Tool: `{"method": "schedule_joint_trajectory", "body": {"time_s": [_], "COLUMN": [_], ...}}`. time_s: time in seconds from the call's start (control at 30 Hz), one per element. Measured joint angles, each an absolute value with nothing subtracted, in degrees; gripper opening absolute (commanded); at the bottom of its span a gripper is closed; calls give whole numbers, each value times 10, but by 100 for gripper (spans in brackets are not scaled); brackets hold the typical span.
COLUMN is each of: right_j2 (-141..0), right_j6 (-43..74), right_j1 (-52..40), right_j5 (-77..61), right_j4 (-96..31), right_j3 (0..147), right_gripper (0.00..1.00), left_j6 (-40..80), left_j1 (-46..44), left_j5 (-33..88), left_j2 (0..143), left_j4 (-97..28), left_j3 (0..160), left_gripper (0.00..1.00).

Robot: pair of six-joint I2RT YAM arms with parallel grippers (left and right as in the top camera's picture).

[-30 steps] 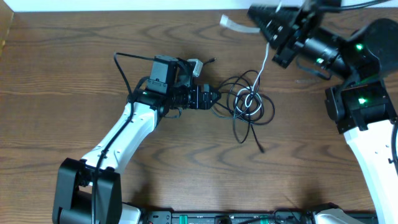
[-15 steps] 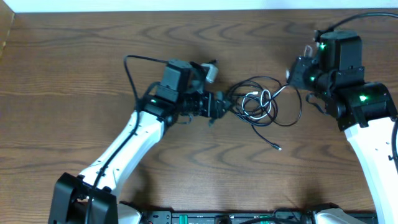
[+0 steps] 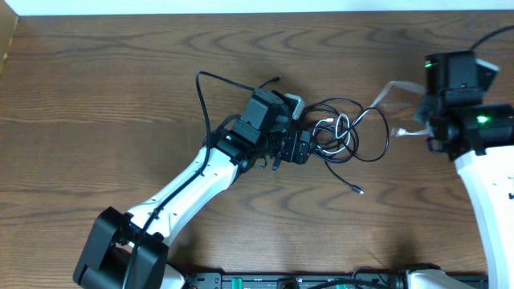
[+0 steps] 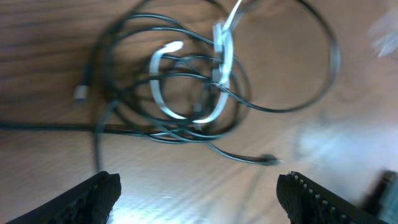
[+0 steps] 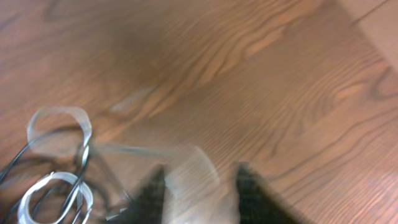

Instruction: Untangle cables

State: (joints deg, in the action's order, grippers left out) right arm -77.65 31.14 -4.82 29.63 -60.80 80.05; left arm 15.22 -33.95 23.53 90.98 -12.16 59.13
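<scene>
The cables [image 3: 341, 132] lie in a tangle on the wooden table: several black loops around a white cable [image 3: 366, 115] that trails right toward my right arm. A black plug end [image 3: 359, 191] sticks out at the front. My left gripper [image 3: 308, 149] is at the tangle's left edge; in the left wrist view it [image 4: 199, 193] is wide open and empty, with the tangle [image 4: 199, 87] just ahead. My right gripper [image 5: 199, 180] is blurred, its fingers apart, and a smeared stretch of the white cable [image 5: 186, 155] lies between them. The tangle's white loops [image 5: 56, 193] sit to the left.
A thick black wire [image 3: 202, 96] arcs over my left arm. My right arm [image 3: 458, 108] stands at the right edge. The table's far edge [image 3: 241, 14] runs along the top. Bare wood surrounds the tangle.
My left gripper moved right up to the tangle. My right arm came down from the far edge, then swung right. The tangle shifted right and the white cable is no longer lifted.
</scene>
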Motion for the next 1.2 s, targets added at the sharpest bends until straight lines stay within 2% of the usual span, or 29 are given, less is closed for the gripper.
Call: {"method": "schedule_joint_trajectory", "body": {"time_s": [0.1, 0.3, 0.5, 0.67, 0.73, 0.83, 1.1, 1.13, 1.2], "right_j2": [-776, -790, -851, -944, -967, -1002, -1105, -1113, -1130], "right_j6": [272, 164, 141, 129, 123, 112, 136, 141, 156], "right_j1": [-17, -20, -61, -95, -108, -133, -162, -162, -162], "right_j5": [218, -39, -115, -150, -161, -167, -143, -141, -138], "right_j4": [-557, -510, -512, -514, -513, -496, -432, -427, -417], "right_j3": [801, 801, 801, 801, 801, 801, 801, 801, 801], "right_gripper": [75, 72, 70, 70, 64, 48, 45, 43, 32], "left_j6": [152, 152, 152, 153, 154, 157, 162, 163, 163], "left_j1": [-340, -340, -321, -247, -220, -182, -173, -173, -173], "left_j5": [203, 182, 179, 176, 181, 195, 241, 241, 241], "left_j2": [917, 944, 959, 959, 959, 959, 959, 959, 959], "left_j4": [-120, -113, -154, -218, -237, -254, -275, -278, -281], "left_j3": [591, 591, 592, 592, 592, 592, 592, 592, 592], "left_gripper": [86, 86, 85, 85, 85, 85, 85, 85, 85]}}
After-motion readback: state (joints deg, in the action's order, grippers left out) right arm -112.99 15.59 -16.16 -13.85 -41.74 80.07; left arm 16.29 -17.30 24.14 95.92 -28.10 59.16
